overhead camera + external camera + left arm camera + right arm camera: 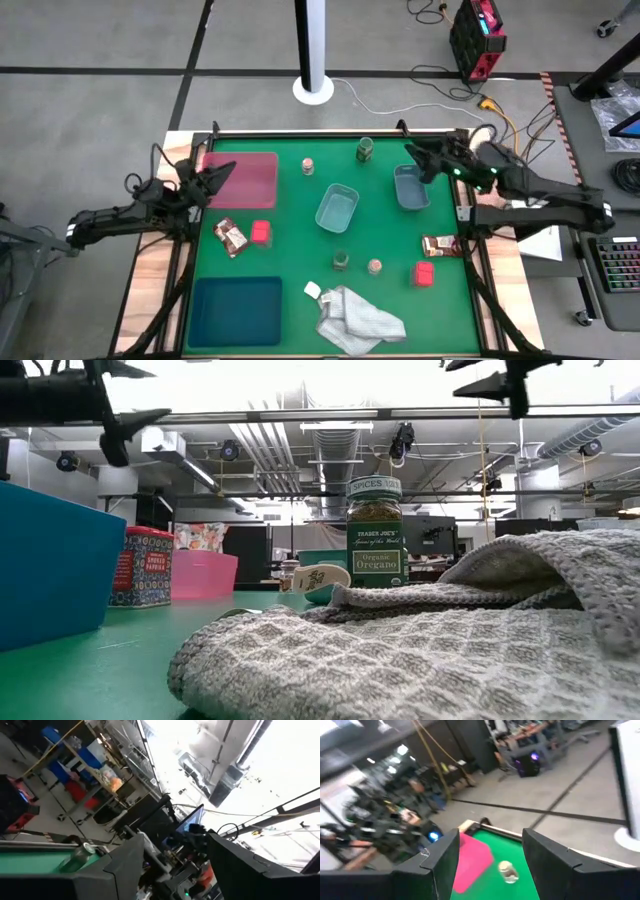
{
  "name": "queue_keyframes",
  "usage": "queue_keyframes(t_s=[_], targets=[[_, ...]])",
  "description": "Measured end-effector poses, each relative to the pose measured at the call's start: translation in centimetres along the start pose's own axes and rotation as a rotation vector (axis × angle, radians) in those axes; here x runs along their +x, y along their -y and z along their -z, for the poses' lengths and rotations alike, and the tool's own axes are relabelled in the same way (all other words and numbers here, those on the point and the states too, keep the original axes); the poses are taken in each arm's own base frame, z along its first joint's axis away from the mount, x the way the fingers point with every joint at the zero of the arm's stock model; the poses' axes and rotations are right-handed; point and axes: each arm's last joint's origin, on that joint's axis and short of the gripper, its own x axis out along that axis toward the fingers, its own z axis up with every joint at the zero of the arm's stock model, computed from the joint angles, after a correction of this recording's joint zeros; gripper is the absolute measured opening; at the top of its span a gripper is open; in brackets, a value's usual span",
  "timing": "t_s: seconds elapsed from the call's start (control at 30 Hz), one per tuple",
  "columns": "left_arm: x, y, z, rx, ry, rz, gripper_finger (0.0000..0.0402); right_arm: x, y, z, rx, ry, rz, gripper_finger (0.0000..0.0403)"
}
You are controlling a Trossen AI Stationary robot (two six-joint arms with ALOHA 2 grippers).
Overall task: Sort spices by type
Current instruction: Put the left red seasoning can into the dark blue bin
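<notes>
Left hand raised over the pink tray, fingers apart and empty. Spices unsorted across the surface: sachet and pink block left, jars mid. Right hand raised far right, likewise apart, likely waiting to start.

2 dark, angular, cabled arms.

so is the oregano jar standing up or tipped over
Upright. In the low view the oregano jar stands on its base on the green mat, lid on top and label reading level, behind the grey cloth.
</notes>
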Motion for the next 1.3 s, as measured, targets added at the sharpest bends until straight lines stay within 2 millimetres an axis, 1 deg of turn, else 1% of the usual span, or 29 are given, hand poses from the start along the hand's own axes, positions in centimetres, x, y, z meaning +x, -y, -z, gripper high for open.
queue_keyframes(t_s=[0.07, 0.13, 0.23, 0.3, 0.43, 0.5, 0.6, 0.67, 0.77, 0.9, 1.0, 1.13, 1.3], targets=[[0.5, 1.0, -0.7, 0.021, -0.039, 0.0, 0.0204, 1.0, -0.4, -0.7, -0.038, -0.014, 0.029, 0.0206], [1.3, 1.9, -1.2, 0.048, -0.122, -0.015, 0.0204, 2.2, -0.6, -1.2, -0.072, -0.036, 0.062, 0.0206], [2.5, 3.4, -1.8, 0.067, -0.318, -0.086, 0.0204, 3.8, -0.7, -1.8, -0.109, -0.096, 0.116, 0.0206], [3.1, 4.2, -2.1, 0.049, -0.468, -0.182, 0.0204, 4.5, -0.9, -2.7, -0.14, -0.14, 0.12, 0.0206], [4.0, 5.3, -2.5, -0.069, -0.728, -0.421, 0.0204, 5.4, -1.2, -4.5, -0.169, -0.25, 0.156, 0.0206], [4.5, 5.8, -2.5, -0.159, -0.827, -0.552, 0.0204, 5.6, -1.4, -5.3, -0.186, -0.304, 0.182, 0.0206], [5.2, 6.5, -2.3, -0.324, -0.944, -0.759, 0.0204, 5.4, -1.7, -6.5, -0.219, -0.355, 0.209, 0.0206], [5.9, 7.2, -1.8, -0.401, -1.021, -0.864, 0.0204, 5.3, -1.9, -6.9, -0.242, -0.387, 0.219, 0.0206], [7.2, 8.8, -0.9, -0.45, -1.074, -0.948, 0.0204, 5.3, -2.1, -7.2, -0.263, -0.401, 0.219, 0.0206], [8.9, 11.0, 0.8, -0.437, -1.122, -0.985, 0.0204, 4.9, -2.3, -7.9, -0.24, -0.374, 0.208, 0.0206], [9.6, 12.1, 2.2, -0.361, -1.119, -1.043, 0.0204, 4.5, -2.4, -8.0, -0.227, -0.367, 0.203, 0.0206], [9.8, 11.8, 4.0, -0.324, -1.131, -1.198, 0.0204, 3.9, -2.4, -8.4, -0.245, -0.351, 0.191, 0.0206], [10.3, 10.7, 6.3, -0.299, -1.127, -1.287, 0.0205, 3.5, -2.4, -8.5, -0.277, -0.347, 0.182, 0.0206]])
